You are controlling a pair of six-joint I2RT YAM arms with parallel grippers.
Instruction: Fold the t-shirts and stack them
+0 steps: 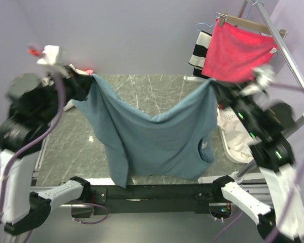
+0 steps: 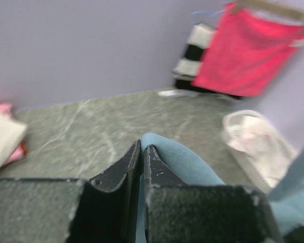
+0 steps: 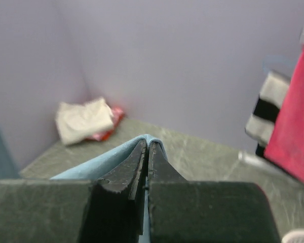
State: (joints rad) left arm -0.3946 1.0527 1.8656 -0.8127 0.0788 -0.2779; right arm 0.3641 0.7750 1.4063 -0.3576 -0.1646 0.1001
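Widest of all, a grey-green marble-patterned tabletop (image 1: 142,91), filling the middle of the top view. Above that table, sagging in a deep curve from its left side to its right: a soft, short-sleeved dusty blue-grey t-shirt (image 1: 157,142), collar low toward the table's near right, lowest folds drooping past the near edge; impossible to tell whether any of it touches the stone. Beyond the table's far right corner, hung from a wooden hanger, a bright pink-red towel (image 1: 235,50), and just beside it, nearer the table's middle, a black-and-white striped cloth (image 1: 200,53). At the table's right edge, a white perforated basket (image 2: 232,121) with pale cloth inside. At the table's far left corner, a folded cream shirt (image 3: 83,121) lying on a pink-red shirt (image 3: 116,114). High over the table's left side, the left gripper (image 2: 143,147), jaws pinched nearly together on one top corner of the dusty blue-grey t-shirt. High over the table's right side, the right gripper (image 3: 146,144), jaws pressed tight on the opposite corner, blue cloth showing just past the tips.
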